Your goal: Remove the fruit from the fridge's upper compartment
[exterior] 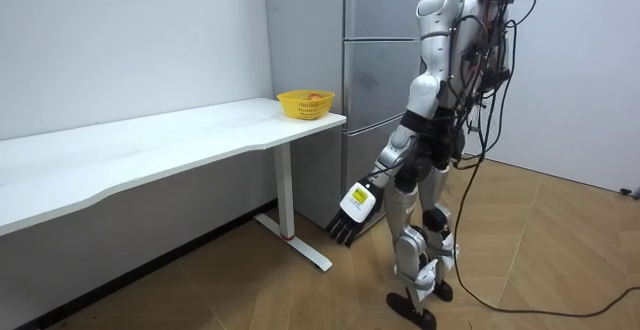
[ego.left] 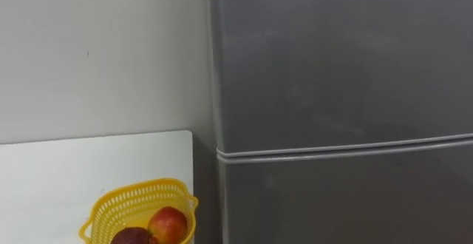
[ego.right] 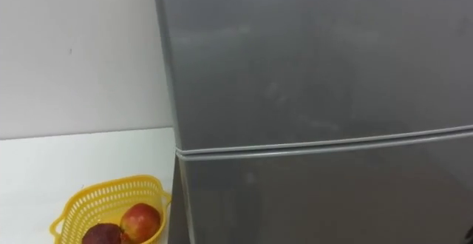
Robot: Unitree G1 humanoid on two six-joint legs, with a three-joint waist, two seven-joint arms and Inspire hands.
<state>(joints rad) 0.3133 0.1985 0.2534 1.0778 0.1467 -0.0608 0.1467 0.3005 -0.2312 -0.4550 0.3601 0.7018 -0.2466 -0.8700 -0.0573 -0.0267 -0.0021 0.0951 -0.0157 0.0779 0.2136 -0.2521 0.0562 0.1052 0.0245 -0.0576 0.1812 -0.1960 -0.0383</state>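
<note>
The fridge (ego.left: 340, 66) stands shut, its upper door (ego.left: 347, 52) and lower door (ego.left: 347, 200) flush, with a thin seam between them. The table (ego.left: 44, 170) ends just beside the fridge's left side, with a narrow gap between. A basket (ego.left: 137, 192) sits near the table's front corner nearest the fridge. The floor (exterior: 300, 290) before the fridge lies open.

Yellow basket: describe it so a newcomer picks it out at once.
Find the tall grey fridge; a white table stands to its left. At the table end nearest the fridge sits the yellow basket, latticed, holding a reddish fruit and a darker fruit.
</note>
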